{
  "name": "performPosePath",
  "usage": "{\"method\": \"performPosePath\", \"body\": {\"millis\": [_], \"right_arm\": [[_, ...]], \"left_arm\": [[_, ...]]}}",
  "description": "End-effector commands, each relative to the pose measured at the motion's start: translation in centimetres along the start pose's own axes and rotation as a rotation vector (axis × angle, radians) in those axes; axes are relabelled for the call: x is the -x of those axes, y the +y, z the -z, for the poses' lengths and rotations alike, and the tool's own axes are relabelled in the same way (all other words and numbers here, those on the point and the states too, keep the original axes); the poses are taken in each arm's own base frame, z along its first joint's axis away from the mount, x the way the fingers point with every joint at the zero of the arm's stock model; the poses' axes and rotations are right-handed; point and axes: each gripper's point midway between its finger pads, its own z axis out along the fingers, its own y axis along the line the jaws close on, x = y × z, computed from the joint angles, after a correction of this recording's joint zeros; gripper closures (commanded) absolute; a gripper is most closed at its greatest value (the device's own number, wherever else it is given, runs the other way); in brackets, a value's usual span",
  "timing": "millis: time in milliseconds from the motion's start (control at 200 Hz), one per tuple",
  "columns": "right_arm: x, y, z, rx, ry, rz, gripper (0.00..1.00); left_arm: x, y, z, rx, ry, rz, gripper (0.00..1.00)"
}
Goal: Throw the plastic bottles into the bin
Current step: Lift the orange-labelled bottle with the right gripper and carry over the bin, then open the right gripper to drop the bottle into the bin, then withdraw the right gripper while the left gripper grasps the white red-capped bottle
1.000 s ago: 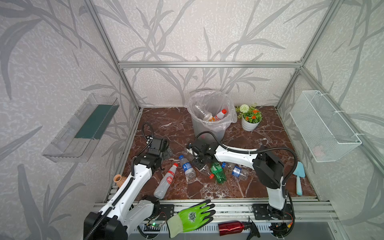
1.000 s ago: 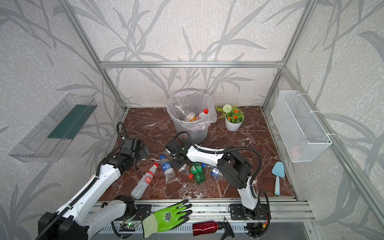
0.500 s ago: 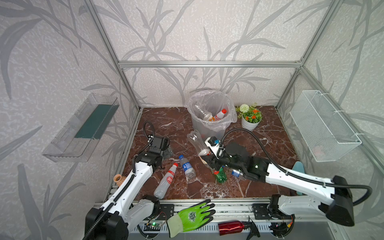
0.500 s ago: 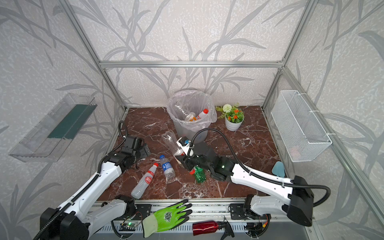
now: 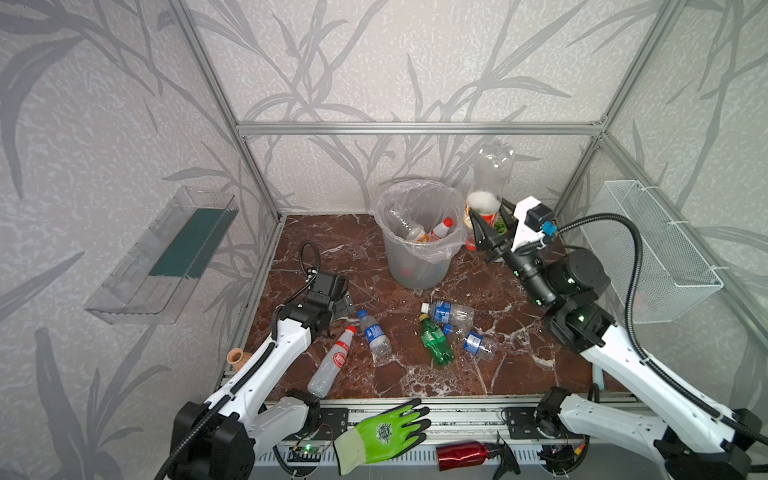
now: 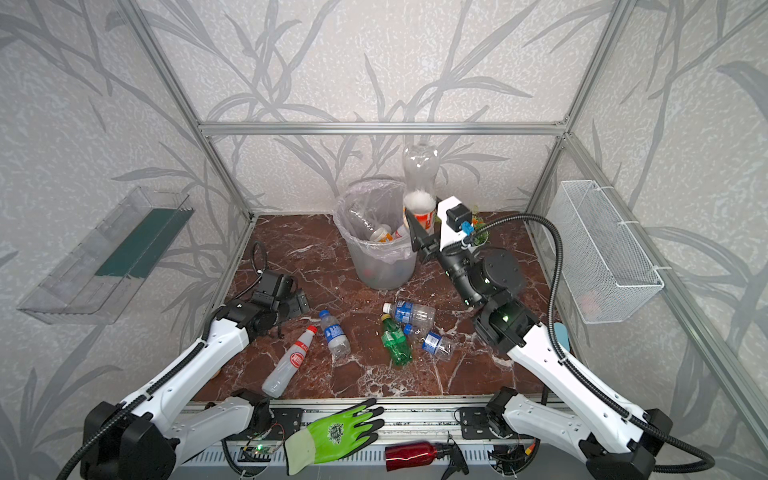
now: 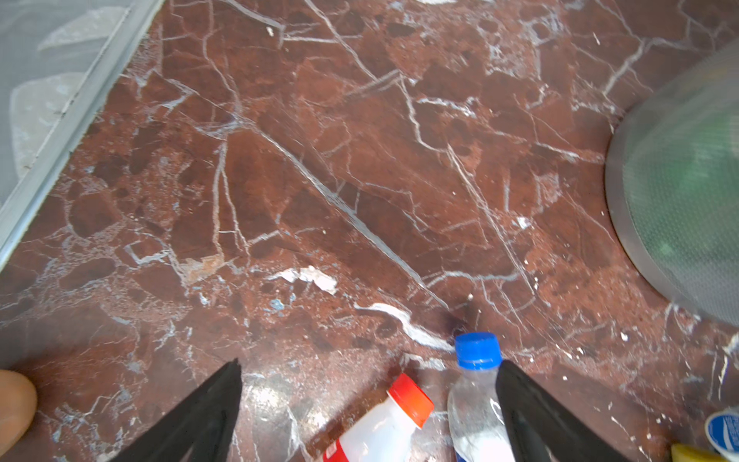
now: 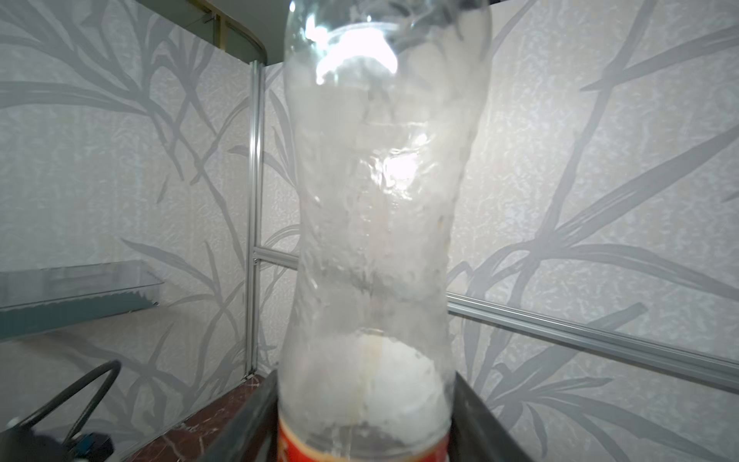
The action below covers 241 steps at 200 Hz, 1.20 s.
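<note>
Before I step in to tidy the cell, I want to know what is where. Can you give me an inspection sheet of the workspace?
Surface: marble floor, red-brown with white veins; no spill seen.
Job's things: bin holds several bottles. On the floor lie the red-capped bottle, blue-capped bottle, green bottle, white-capped bottle and small clear bottle. The tall clear bottle is raised beside the bin's rim.
Clutter: green glove and red spray bottle on the front rail; small tan pot at the floor's left edge.
Grippers: left gripper open, empty, low by the red-capped bottle; right gripper closed on the tall clear bottle.
Cables: left cable and right cable loop off the arms, clear of the bottles.
Surroundings: clear shelf on the left wall, wire basket on the right wall.
</note>
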Motion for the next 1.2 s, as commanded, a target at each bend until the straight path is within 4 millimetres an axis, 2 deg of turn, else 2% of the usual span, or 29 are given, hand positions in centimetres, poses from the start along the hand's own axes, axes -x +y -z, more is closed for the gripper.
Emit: {"method": "performPosePath", "body": {"millis": [0, 25, 70, 95, 140, 205, 265, 350, 390, 465, 605, 725, 910, 1015, 1200], "right_arm": [[-3.1, 1.4, -4.4, 0.097, 0.059, -0.047, 0.37], [-4.8, 1.8, -5.7, 0.117, 0.100, -0.049, 0.35], [-6.9, 2.3, -7.7, 0.140, 0.164, -0.054, 0.33], [-9.0, 2.5, -8.8, 0.148, 0.222, -0.057, 0.30], [-11.7, 2.4, -10.4, 0.148, 0.303, -0.051, 0.25], [-15.3, 1.2, -11.6, 0.094, 0.414, -0.021, 0.22], [-17.0, -0.4, -11.7, 0.045, 0.468, -0.006, 0.17], [-17.6, -2.3, -11.1, 0.000, 0.488, 0.000, 0.08], [-17.2, -3.1, -10.6, -0.017, 0.483, 0.004, 0.05], [-16.1, -4.1, -9.8, -0.031, 0.472, 0.016, 0.04], [-14.2, -4.8, -8.1, -0.052, 0.462, 0.052, 0.03], [-14.1, -5.4, -6.2, -0.075, 0.468, 0.035, 0.03], [-15.7, -7.6, -3.5, -0.142, 0.510, -0.009, 0.03], [-16.8, -9.0, -1.3, -0.195, 0.537, -0.028, 0.03], [-19.9, -11.5, 3.5, -0.295, 0.612, -0.099, 0.03]], "left_arm": [[0.0, 0.4, 0.3, 0.042, 0.001, 0.007, 0.01], [-0.1, 0.4, 0.3, 0.044, 0.001, 0.004, 0.01], [-0.1, 0.5, 0.4, 0.050, 0.001, 0.008, 0.01], [-0.2, 0.5, 0.4, 0.052, 0.001, 0.007, 0.01], [-0.1, 0.7, 0.5, 0.056, -0.001, 0.006, 0.01], [-0.3, 1.1, 0.7, 0.073, 0.007, 0.002, 0.01], [-0.6, 1.6, 1.0, 0.096, 0.017, -0.002, 0.01], [-1.3, 2.5, 1.1, 0.124, 0.036, 0.009, 0.01], [-1.7, 2.7, 1.2, 0.125, 0.045, 0.016, 0.01], [-2.8, 2.9, 1.1, 0.123, 0.072, 0.025, 0.01], [-4.9, 3.3, 1.0, 0.141, 0.123, 0.016, 0.01], [-6.6, 3.8, 0.5, 0.155, 0.164, 0.021, 0.01], [-8.2, 3.5, -0.5, 0.139, 0.220, 0.019, 0.03], [-8.8, 3.3, -0.8, 0.133, 0.246, 0.012, 0.07], [-9.7, 2.9, -1.2, 0.111, 0.285, -0.011, 0.11]]}}
